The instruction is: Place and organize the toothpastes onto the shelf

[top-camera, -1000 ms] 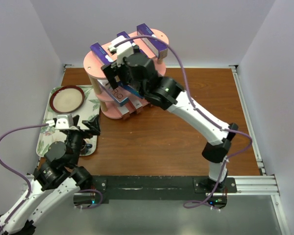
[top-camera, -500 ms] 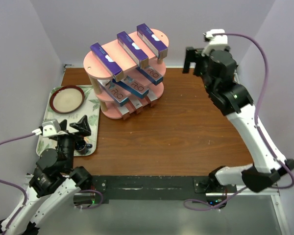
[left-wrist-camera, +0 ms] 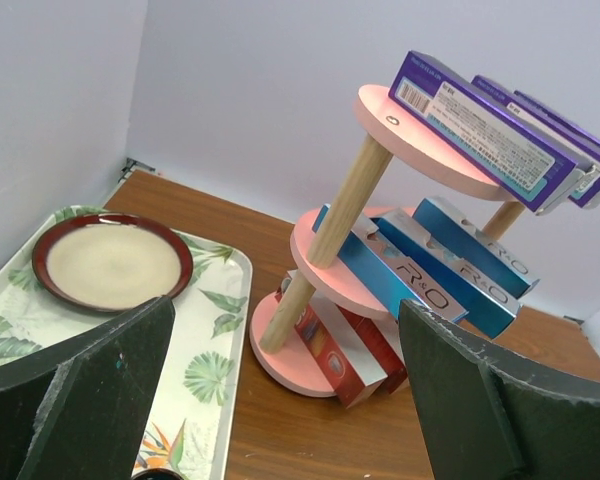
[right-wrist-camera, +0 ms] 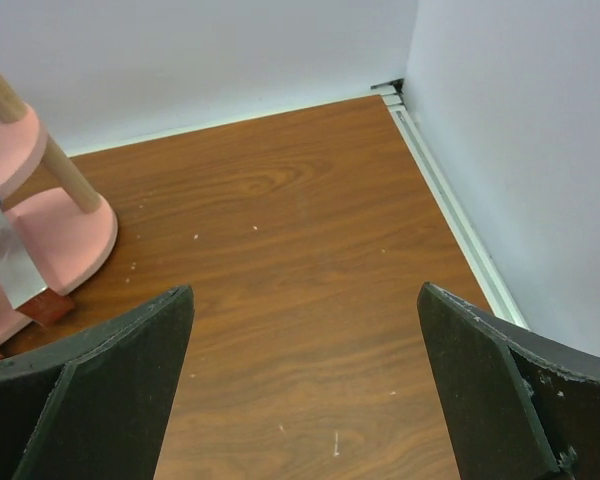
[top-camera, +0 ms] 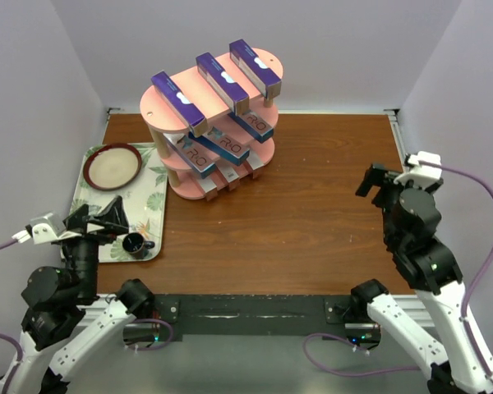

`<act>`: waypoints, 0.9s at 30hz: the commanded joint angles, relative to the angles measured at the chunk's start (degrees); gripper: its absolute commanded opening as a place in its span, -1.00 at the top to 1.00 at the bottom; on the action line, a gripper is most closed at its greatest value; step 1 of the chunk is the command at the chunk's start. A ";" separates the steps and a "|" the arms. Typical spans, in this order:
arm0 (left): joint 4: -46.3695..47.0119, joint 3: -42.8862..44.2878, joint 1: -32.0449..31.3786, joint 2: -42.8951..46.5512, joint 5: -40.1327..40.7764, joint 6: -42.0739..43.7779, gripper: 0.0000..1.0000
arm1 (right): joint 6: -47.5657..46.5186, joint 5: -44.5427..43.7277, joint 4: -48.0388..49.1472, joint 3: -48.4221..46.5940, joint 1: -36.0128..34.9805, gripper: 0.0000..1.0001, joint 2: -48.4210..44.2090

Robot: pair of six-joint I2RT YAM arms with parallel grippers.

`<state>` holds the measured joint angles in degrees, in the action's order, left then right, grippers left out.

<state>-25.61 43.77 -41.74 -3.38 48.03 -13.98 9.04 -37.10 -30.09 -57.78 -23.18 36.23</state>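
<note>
The pink three-tier shelf (top-camera: 158,108) stands at the back left of the table. Three purple toothpastes (top-camera: 222,80) lie across its top board, blue ones (top-camera: 222,146) on the middle board, and red and white ones (top-camera: 222,176) on the bottom board. The left wrist view shows the shelf (left-wrist-camera: 420,150) with purple (left-wrist-camera: 480,130), blue (left-wrist-camera: 400,275) and red (left-wrist-camera: 330,345) boxes. My left gripper (top-camera: 97,217) (left-wrist-camera: 280,400) is open and empty over the tray. My right gripper (top-camera: 384,179) (right-wrist-camera: 305,385) is open and empty over bare wood at the right, far from the shelf (right-wrist-camera: 65,225).
A floral tray (top-camera: 152,193) lies left of the shelf, with a red-rimmed plate (top-camera: 112,166) at its far end and a small dark cup (top-camera: 134,244) at its near end. White walls close in the back and both sides. A metal rail (right-wrist-camera: 460,225) runs along the right edge.
My right arm has pulled away from the shelf and swung to the near right, empty. My left arm has drawn back toward the near left corner. The boxes stay on the shelf.
</note>
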 commanded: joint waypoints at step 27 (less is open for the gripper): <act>-5.33 3.52 0.16 4.69 1.28 -0.26 -1.00 | 5.73 -6.67 1.87 14.45 -0.11 -0.97 -24.01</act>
<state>-31.07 46.28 -41.74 -0.67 48.45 -14.17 13.96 -42.06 -30.33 -43.64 -23.22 12.93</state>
